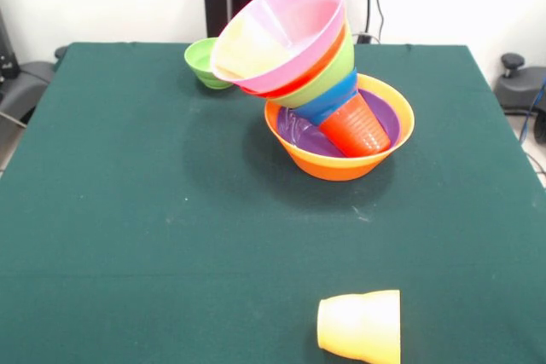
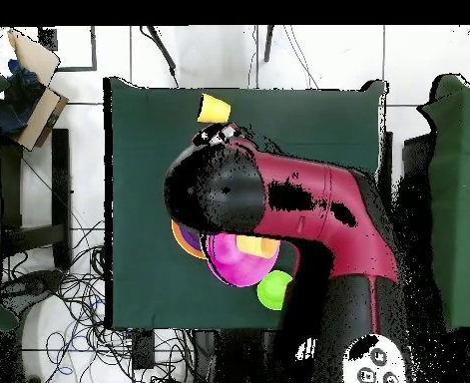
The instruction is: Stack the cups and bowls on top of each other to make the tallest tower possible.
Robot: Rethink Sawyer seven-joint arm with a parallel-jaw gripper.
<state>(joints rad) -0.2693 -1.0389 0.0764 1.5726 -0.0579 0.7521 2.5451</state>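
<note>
The tower (image 1: 320,83) leans left in the orange bowl (image 1: 339,164), frame centre; 1 yellow cup (image 1: 360,326) lies lower right. Tool state: cannot tell.

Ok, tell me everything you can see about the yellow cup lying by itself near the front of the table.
The yellow cup is a small, smooth plastic tumbler, yellow-orange, slightly tapered. It lies on its side on the green tablecloth, narrower closed end to the left, wider end to the right in the front view. Nothing touches it but the cloth. It sits well apart from the leaning tower. In the overhead view it shows near the table's far edge, beyond the arm.
</note>
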